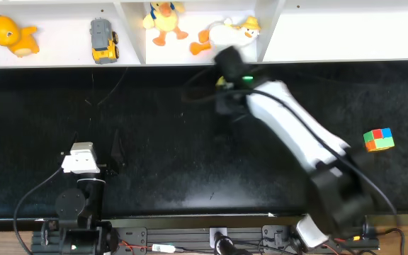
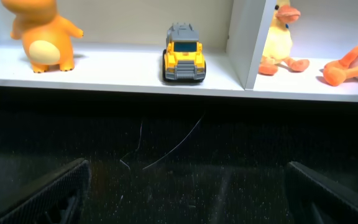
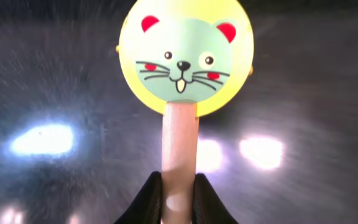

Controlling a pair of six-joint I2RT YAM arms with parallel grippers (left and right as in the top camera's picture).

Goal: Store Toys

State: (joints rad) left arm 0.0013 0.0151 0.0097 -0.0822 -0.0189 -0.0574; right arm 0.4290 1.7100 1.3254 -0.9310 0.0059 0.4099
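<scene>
My right gripper point(image 3: 179, 190) is shut on the wooden handle of a rattle point(image 3: 185, 65) with a round yellow head and a green mouse face. From above, the right gripper point(image 1: 227, 79) hangs near the shelf's front edge, below a white plush duck point(image 1: 227, 33). The white shelf point(image 1: 190, 58) along the back holds an orange figure point(image 1: 13, 35), a yellow toy truck point(image 1: 103, 40) and a yellow plush duck point(image 1: 164, 20). A multicoloured cube point(image 1: 378, 139) lies on the black mat at the right. My left gripper point(image 2: 185, 193) stands open near the mat's front left, facing the truck point(image 2: 183, 53).
White dividers point(image 1: 134, 28) split the shelf into compartments; the compartment at the far right point(image 1: 346, 28) is bare. A black mat point(image 1: 161, 142) covers the table. Cables run along the front edge by the arm bases.
</scene>
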